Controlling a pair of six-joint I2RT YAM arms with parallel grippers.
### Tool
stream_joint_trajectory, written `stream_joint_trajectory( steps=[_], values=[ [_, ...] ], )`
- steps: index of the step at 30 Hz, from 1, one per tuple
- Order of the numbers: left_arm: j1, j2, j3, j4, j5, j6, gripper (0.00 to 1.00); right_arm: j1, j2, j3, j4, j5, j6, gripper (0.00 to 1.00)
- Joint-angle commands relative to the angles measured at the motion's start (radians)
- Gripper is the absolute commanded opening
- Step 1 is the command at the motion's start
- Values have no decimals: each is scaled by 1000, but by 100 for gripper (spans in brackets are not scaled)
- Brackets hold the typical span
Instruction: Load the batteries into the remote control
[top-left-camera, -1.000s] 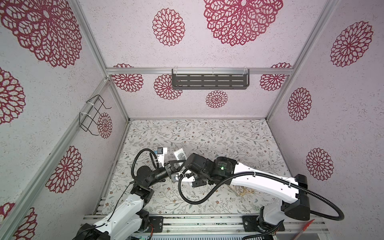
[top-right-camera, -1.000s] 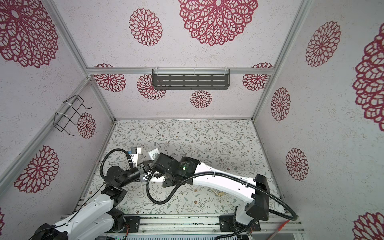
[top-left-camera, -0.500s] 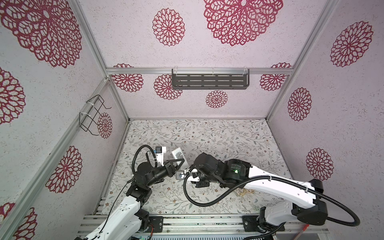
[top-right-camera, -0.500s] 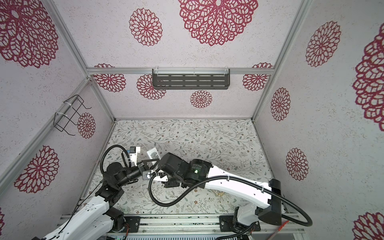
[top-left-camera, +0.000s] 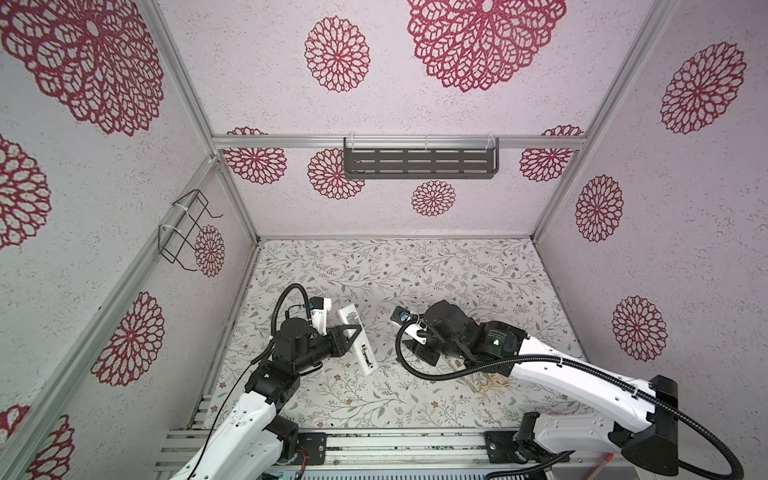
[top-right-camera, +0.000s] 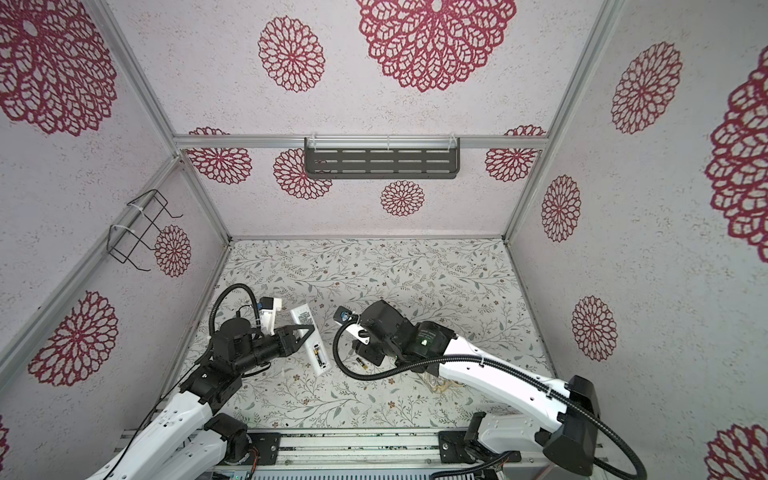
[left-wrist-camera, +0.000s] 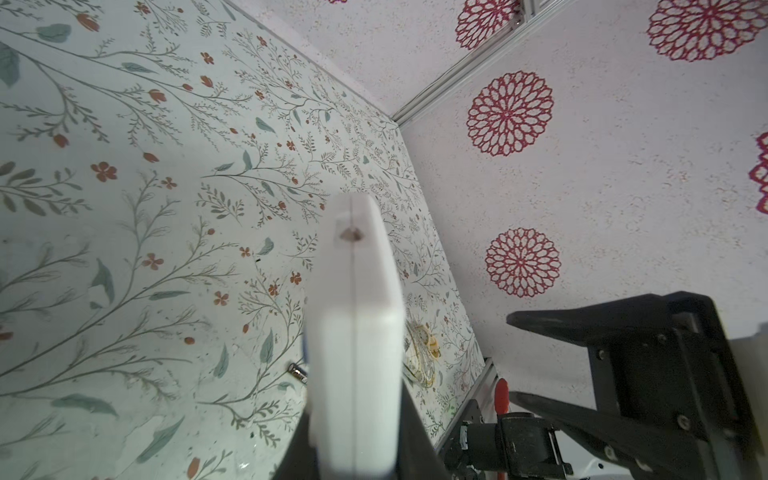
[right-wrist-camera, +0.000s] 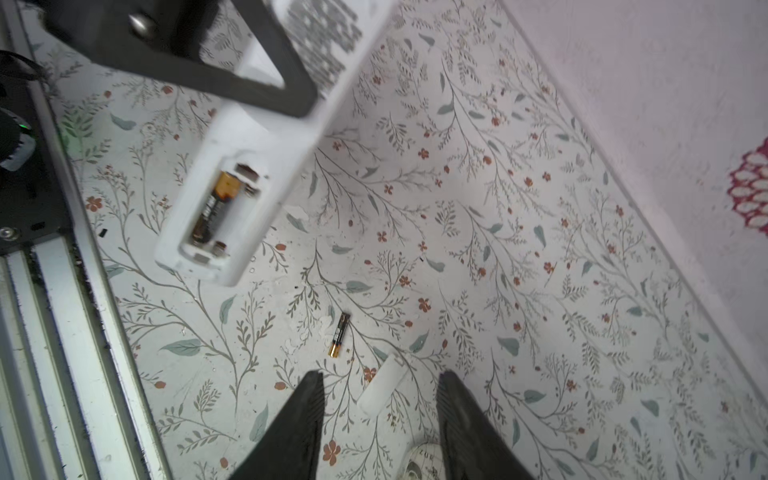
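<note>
Since the right gripper (right-wrist-camera: 380, 376) stands with its two black ribbed fingers (right-wrist-camera: 297, 419) parted and nothing between them, it is the free tool. Just past the fingertips, on the pale floral-printed table (right-wrist-camera: 540, 249), lies a small white rounded plastic cover (right-wrist-camera: 382, 388), probably the battery-bay lid. A little further out rests the loose battery (right-wrist-camera: 340, 335), a slim black cylinder with a gold-coloured band at one end. It lies flat, gold end toward the fingers, off their centre line toward one finger. Its long axis runs close to the way the fingers point, so the jaws would close across it.

In a top view, with the back wall at twelve, the loose battery (top-right-camera: 360, 362) lies along ten-to-four. It sits at three o'clock from the near end of the remote control (top-right-camera: 305, 320), a long slim white plastic bar, and apart from it. The left gripper (top-right-camera: 309, 331) is clamped on that bar at mid-length, holding it clear of the table. The bar's axis runs eleven-to-five, with the open bay facing upward at the five o'clock end. One slot holds the seated battery (right-wrist-camera: 214, 208); the slot beside it is bare. The right arm is much the nearer. I judge it needs a small sideways shift, then a reach forward and down.
</note>
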Motion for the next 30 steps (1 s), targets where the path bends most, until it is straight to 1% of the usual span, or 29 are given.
stream_joint_trajectory(
  steps=[1, 7, 12, 19, 24, 27, 30],
  values=[
    [21, 4, 41, -128, -47, 59, 0, -19, 14, -17, 23, -31, 116, 48],
    [46, -3, 57, -180, -41, 69, 0, -49, 113, -68, 80, -96, 140, 47],
    [59, -36, 66, -210, -42, 71, 0, -72, 203, -95, 156, -185, 139, 47],
    [71, -45, 33, -163, -32, 42, 0, -98, 336, -47, 168, -214, 136, 45],
    [85, -45, 19, -134, -26, 28, 0, -110, 416, -19, 163, -238, 135, 42],
    [94, -46, 16, -131, -19, 29, 0, -110, 447, -12, 162, -261, 130, 41],
    [103, -47, 12, -124, -11, 27, 0, -113, 461, -10, 152, -257, 134, 40]
  ],
)
